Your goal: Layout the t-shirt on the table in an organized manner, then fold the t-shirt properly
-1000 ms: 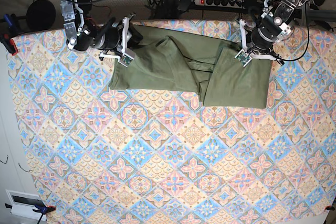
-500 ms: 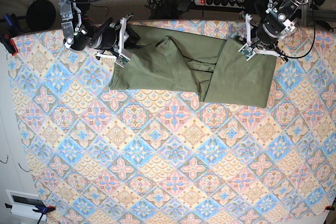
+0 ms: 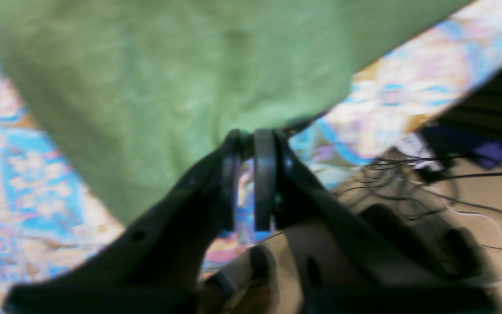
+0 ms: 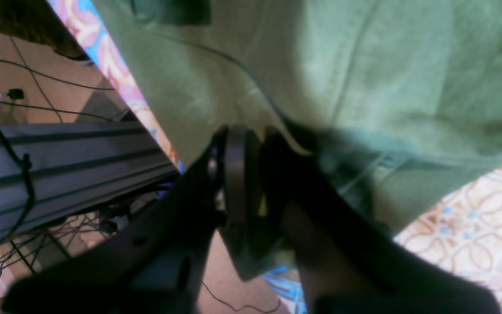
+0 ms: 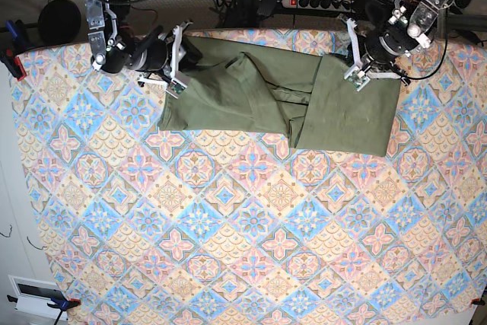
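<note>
We see no containers on the table [image 5: 228, 234]. The t-shirt [image 5: 251, 93] lies along the far edge, long axis running left to right across the base view. It is olive green, creased, and partly folded — one end is doubled over into a flat rectangular panel on the base view's right.

The left gripper [image 3: 247, 135] sits at that panel's far edge; its pads [image 3: 264, 174] stand slightly apart with patterned cloth visible between them, and no fabric is caught.

The right gripper [image 4: 251, 131] is at the opposite end — closed on a bunched fold of the t-shirt.
</note>
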You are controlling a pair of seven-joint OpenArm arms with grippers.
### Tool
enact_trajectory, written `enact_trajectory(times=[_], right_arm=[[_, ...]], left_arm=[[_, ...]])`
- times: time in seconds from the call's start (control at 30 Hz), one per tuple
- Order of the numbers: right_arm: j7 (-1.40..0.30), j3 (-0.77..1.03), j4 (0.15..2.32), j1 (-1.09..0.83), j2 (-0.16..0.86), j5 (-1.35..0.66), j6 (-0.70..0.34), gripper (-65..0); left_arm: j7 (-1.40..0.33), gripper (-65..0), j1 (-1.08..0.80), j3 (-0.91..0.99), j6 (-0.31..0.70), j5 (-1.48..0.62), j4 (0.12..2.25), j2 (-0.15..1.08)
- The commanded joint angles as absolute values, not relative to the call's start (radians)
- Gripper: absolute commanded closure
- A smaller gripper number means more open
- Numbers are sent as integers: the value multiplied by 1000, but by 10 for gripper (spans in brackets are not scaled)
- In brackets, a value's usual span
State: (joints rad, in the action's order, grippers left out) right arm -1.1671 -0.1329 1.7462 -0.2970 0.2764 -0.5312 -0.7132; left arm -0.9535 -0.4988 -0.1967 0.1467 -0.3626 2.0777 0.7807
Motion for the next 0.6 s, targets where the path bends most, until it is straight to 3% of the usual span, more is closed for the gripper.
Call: enact_trajectory(times=[0.0, 0.13, 0.23, 0.43, 0.57], right_arm=[[-1198, -111, 1748, -294, 294, -475, -698, -71], [-1199, -81, 1748, -294, 294, -475, -698, -71], [-1199, -81, 1747, -294, 295, -475, -698, -71], [-1199, -35, 1741, -294, 295, -475, -698, -71], [-1205, 19, 1739, -294, 298, -475, -698, -71]], left_arm=[[-943, -125, -493, -162, 139, -400, 2094, 799], [-949, -261, -492, -70, 139, -630, 2092, 799], [-949, -316, -492, 19, 139, -792, 2091, 796], [-1033, -318, -486, 255, 139, -1095, 2020, 705], [-1150, -318, -400, 277, 139, -1125, 1966, 622]])
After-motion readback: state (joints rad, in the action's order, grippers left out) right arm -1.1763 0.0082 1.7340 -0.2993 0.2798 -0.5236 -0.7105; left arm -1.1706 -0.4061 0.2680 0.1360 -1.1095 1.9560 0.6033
